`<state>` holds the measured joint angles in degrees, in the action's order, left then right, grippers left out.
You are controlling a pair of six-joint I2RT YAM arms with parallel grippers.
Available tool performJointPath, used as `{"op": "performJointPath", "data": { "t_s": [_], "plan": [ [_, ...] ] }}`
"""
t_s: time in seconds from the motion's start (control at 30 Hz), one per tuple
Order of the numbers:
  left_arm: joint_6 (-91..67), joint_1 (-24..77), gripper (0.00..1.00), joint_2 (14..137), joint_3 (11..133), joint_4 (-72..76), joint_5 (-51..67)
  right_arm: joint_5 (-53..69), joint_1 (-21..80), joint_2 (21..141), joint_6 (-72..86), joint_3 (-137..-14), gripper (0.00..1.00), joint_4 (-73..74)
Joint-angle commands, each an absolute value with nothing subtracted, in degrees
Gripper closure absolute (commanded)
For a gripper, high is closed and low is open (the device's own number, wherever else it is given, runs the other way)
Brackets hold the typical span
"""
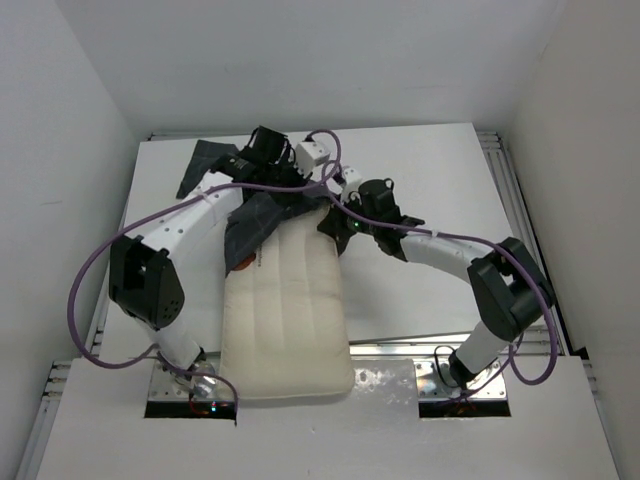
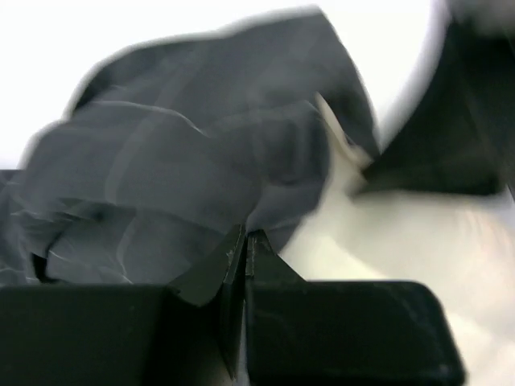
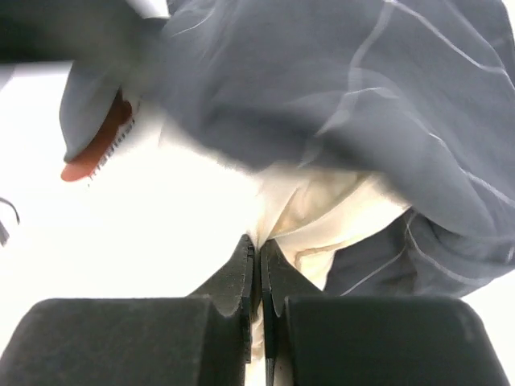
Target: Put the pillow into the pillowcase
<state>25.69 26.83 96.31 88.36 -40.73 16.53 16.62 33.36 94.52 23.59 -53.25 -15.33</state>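
White table (image 1: 440, 170), white walls around it. From 6 o'clock the pillow (image 1: 285, 320) runs lengthwise toward the middle. Its 12 o'clock end sits under the bunched pillowcase (image 1: 250, 222), which trails off toward 10 o'clock. The left gripper (image 2: 244, 241) is closed, tips at the dark cloth. The right gripper (image 3: 258, 245) is closed too, tips against the pillow's cream fabric. Whether either pinches cloth cannot be told.
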Motion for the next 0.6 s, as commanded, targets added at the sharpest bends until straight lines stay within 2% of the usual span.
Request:
{"op": "performJointPath", "data": {
  "t_s": [0.0,0.2,0.43,0.53,0.57],
  "plan": [
    [17.59,26.45,1.00,99.13,92.89,-30.34,12.39,19.34,37.52,94.04,18.21,-53.70,1.00,-17.06],
    [19.41,29.44,1.00,102.40,97.56,-31.63,17.83,18.64,39.73,96.33,13.02,-59.41,1.00,-12.39],
    [29.26,30.15,1.00,95.99,92.82,-43.84,36.46,15.64,36.40,99.48,18.44,-61.52,1.00,-16.96],
    [34.53,30.15,1.00,93.27,90.71,-51.14,41.83,14.69,34.03,101.16,25.65,-61.53,0.90,-20.28],
    [36.28,30.15,1.00,92.56,90.18,-54.11,42.44,14.50,33.40,101.60,28.80,-61.26,0.83,-21.09]
  ]
}}
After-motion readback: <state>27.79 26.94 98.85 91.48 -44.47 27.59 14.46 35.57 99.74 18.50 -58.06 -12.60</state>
